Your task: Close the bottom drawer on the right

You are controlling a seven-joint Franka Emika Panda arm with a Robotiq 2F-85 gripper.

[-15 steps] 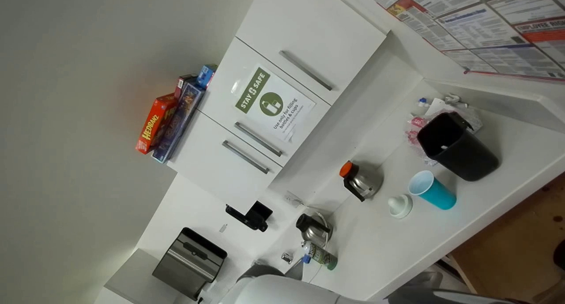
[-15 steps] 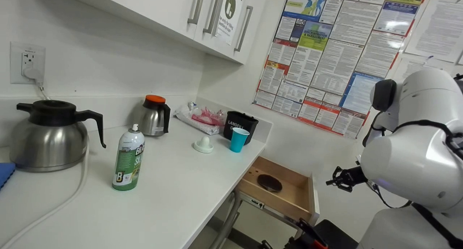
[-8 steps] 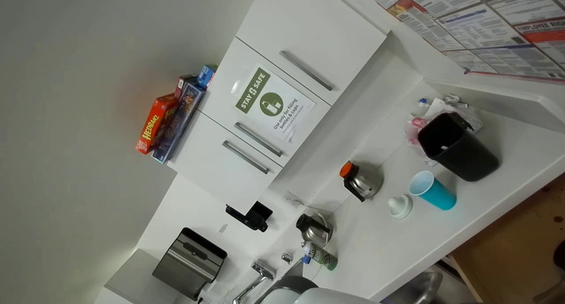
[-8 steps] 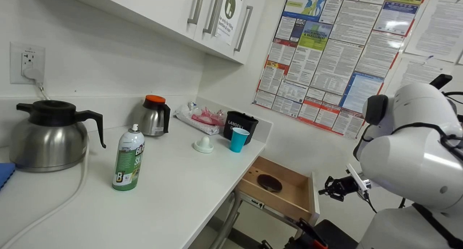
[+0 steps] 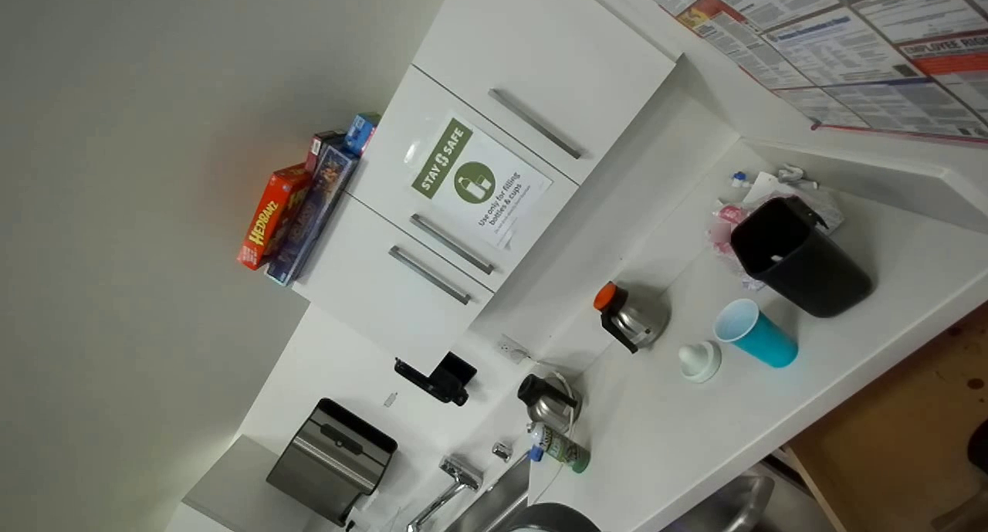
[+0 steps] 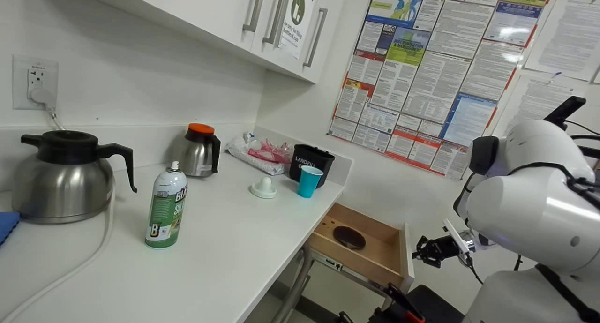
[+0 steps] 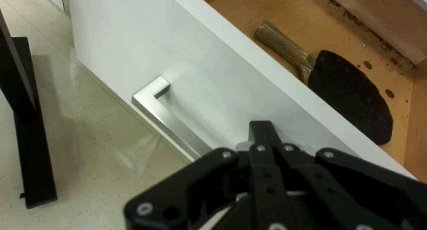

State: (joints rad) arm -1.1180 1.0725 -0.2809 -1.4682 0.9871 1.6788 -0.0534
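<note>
The wooden drawer (image 6: pixel 379 248) under the counter stands pulled open. In the wrist view its white front panel (image 7: pixel 206 69) shows with a metal bar handle (image 7: pixel 173 123). Part of the drawer (image 5: pixel 872 432) shows at the lower right in an exterior view. A dark paddle with a wooden handle (image 7: pixel 347 93) lies inside; it also shows in an exterior view (image 6: pixel 349 237). My gripper (image 7: pixel 262 123) is shut with its fingers together and nothing between them. The fingertips (image 6: pixel 416 255) are at the drawer's front panel, above the handle; whether they touch is unclear.
The white counter (image 6: pixel 225 257) runs above the drawer's side. A spray can (image 6: pixel 168 208), a blue cup (image 6: pixel 309 182), a black bin (image 5: pixel 810 269) and steel carafes stand on it. Black equipment (image 6: pixel 431 304) stands below the drawer front. A black leg (image 7: pixel 33 150) is on the floor.
My gripper has moved down and closer to the drawer front. In an exterior view the arm has mostly left the picture, uncovering the faucet and sink. The drawer shows no visible movement.
</note>
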